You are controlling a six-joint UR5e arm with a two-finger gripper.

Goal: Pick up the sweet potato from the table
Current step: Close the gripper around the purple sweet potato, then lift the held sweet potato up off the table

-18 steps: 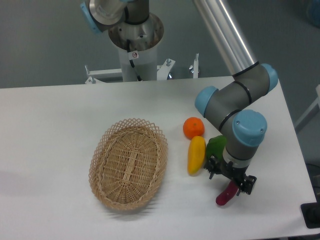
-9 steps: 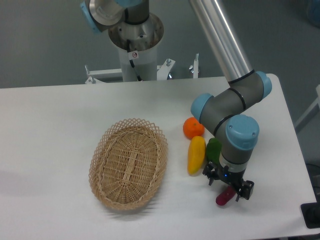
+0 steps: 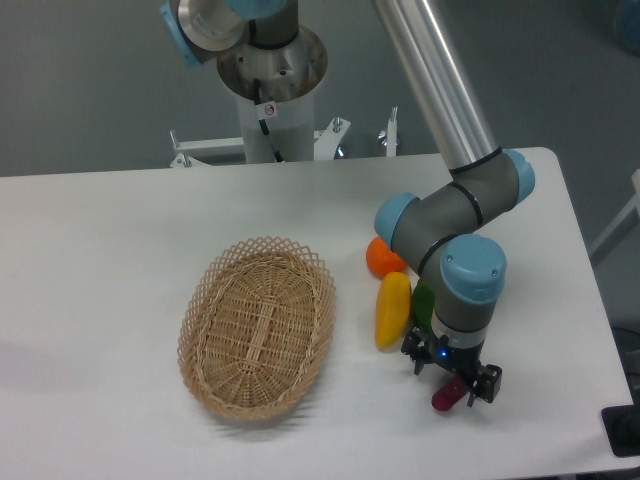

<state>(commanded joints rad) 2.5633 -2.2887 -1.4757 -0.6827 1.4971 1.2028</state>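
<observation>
Gripper point(image 3: 451, 375): low over the sweet potato point(image 3: 447, 394), fingers straddling its upper end; whether they clench it, cannot tell
Sweet potato: on the table point(image 3: 110, 260), near front right edge
Nearby: yellow vegetable point(image 3: 392, 309), orange point(image 3: 381, 260), wicker basket point(image 3: 258, 326)

A grey-green floor point(image 3: 90, 90), with a second robot arm, shows behind the white worktop point(image 3: 110, 250). A white metal frame point(image 3: 300, 145) stands at the far edge. Even, soft light, with faint shadows on the surface.
</observation>
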